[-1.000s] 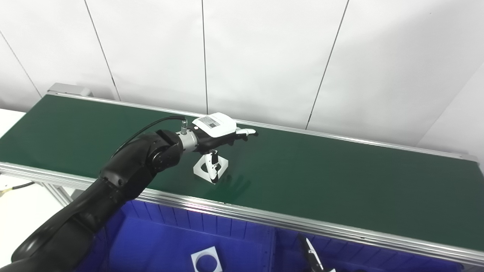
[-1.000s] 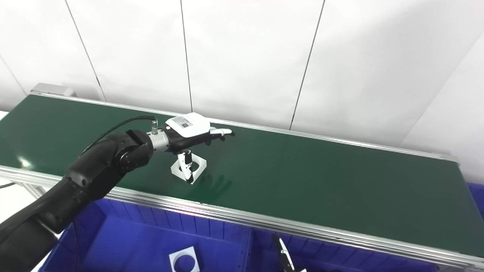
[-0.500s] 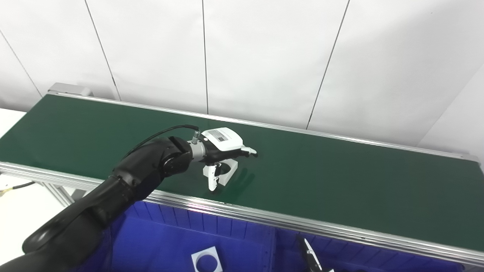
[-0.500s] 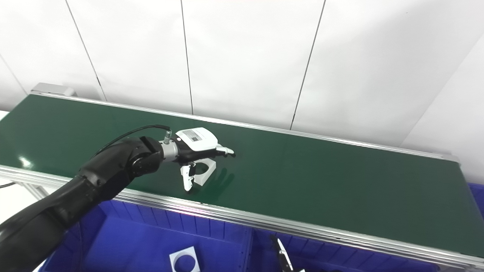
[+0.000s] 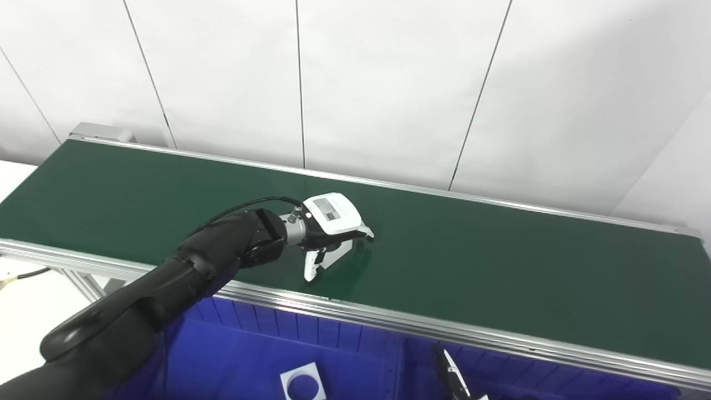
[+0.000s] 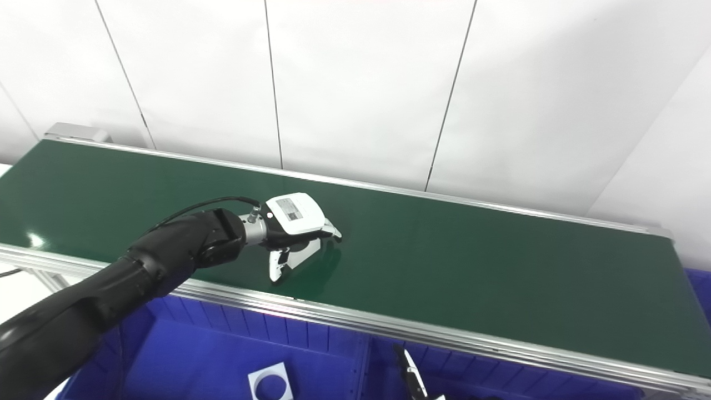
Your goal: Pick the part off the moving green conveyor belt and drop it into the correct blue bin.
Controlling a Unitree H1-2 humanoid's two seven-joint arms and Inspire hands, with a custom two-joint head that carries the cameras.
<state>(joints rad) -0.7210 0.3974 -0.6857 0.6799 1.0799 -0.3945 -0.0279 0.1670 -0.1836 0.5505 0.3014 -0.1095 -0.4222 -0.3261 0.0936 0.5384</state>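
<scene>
A green conveyor belt (image 5: 500, 266) is seen running across the view between aluminium rails, with white wall panels behind it. Below its near rail, a blue bin (image 5: 233, 355) is seen at left and a second blue bin (image 6: 500, 383) beside it at right. The left arm is extended over the belt, and the left hand (image 5: 330, 222) is lowered onto the near half of it. A flat white part (image 5: 336, 256) is partly covered by that hand; the thumb (image 5: 311, 269) is set at its near edge, the other fingers curled over its far side. The fingers are still well apart around the part, and whether it is truly clamped or lifted cannot be told. A white square plate with a round hole (image 5: 303, 383) is seen on the left bin's floor. The right hand (image 5: 458, 383) is only glimpsed low over the right bin; its state cannot be told.

Risk noted: because the part is thin and the belt is moving, it may be dragged from under the fingers or tipped before closure is complete.
</scene>
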